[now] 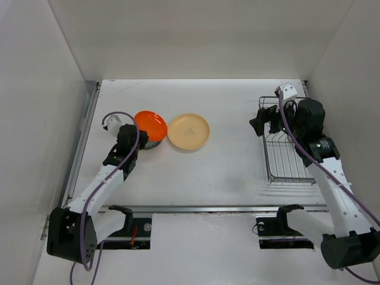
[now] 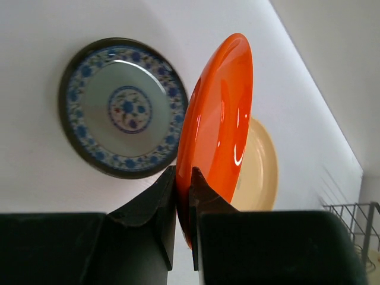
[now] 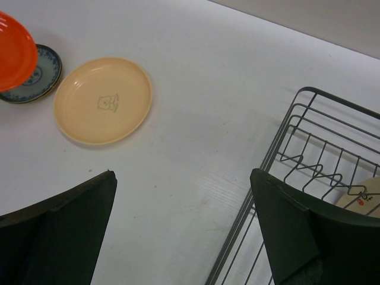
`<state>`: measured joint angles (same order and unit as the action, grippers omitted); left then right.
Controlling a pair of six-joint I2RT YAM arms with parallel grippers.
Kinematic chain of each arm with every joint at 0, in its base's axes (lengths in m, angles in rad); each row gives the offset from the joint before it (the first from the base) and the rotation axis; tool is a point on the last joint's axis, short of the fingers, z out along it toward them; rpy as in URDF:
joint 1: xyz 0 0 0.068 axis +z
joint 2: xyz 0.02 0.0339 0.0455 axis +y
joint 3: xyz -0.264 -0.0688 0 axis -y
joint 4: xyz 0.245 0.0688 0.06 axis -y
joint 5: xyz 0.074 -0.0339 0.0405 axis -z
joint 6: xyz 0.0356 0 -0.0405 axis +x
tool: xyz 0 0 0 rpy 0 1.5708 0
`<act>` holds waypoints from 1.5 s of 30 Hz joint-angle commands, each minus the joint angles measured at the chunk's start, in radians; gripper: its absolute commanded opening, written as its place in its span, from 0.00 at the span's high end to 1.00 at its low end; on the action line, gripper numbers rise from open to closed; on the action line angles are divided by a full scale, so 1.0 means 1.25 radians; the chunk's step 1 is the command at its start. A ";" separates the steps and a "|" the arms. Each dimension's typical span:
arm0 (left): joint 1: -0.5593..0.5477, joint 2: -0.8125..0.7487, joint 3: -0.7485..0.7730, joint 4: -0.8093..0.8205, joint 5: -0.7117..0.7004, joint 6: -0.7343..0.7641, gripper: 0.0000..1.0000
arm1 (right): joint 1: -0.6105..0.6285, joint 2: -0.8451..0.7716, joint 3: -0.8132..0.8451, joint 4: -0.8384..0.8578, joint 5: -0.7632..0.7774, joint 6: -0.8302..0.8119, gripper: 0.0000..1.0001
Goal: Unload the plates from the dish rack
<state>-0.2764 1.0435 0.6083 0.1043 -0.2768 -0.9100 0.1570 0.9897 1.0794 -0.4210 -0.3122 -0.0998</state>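
Left claw [image 2: 183, 179] tight on orange-red plate [image 2: 217, 124] rim; right claw [image 3: 183, 178] wide-spread at dish rack [image 1: 286, 158].

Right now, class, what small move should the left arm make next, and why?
Probably lower the glossy orange round plate onto the blue-patterned round plate, then release: the left jaws are shut on its rim, holding it tilted above that plate.

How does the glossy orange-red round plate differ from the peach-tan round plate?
The orange-red plate is clamped at its rim by the left gripper; the peach-tan plate lies flat on the table. The orange-red one is plain; the peach-tan one bears a small centre drawing. Both are round.
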 commanded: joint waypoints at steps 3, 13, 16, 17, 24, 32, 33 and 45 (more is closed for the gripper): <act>0.049 -0.016 -0.023 -0.006 -0.023 -0.057 1.00 | -0.015 -0.013 -0.001 0.057 0.026 0.016 0.00; 0.091 0.097 0.002 -0.038 0.000 -0.065 1.00 | -0.022 -0.020 -0.001 0.057 0.026 0.023 0.00; 0.106 0.130 0.009 -0.038 0.001 -0.065 1.00 | -0.030 -0.020 -0.001 0.057 0.026 0.023 0.00; 0.106 0.130 0.016 -0.038 0.001 -0.072 1.00 | -0.030 -0.020 -0.001 0.057 0.019 0.023 0.00; 0.120 0.154 0.009 -0.023 0.009 -0.065 1.00 | -0.030 -0.020 -0.001 0.057 0.019 0.023 0.00; 0.120 0.154 0.009 -0.016 0.024 -0.057 0.73 | -0.030 -0.020 -0.001 0.057 0.019 0.023 0.00; 0.120 0.154 0.009 -0.016 0.024 -0.057 0.69 | -0.030 -0.020 -0.001 0.057 0.019 0.023 0.00; 0.120 0.119 -0.009 0.022 0.072 -0.027 0.09 | -0.037 -0.020 -0.001 0.057 0.070 0.023 0.00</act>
<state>-0.1291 1.2327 0.5842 0.0868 -0.2077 -0.9630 0.1234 0.9859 1.0790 -0.4023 -0.2775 -0.0814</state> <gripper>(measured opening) 0.901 0.998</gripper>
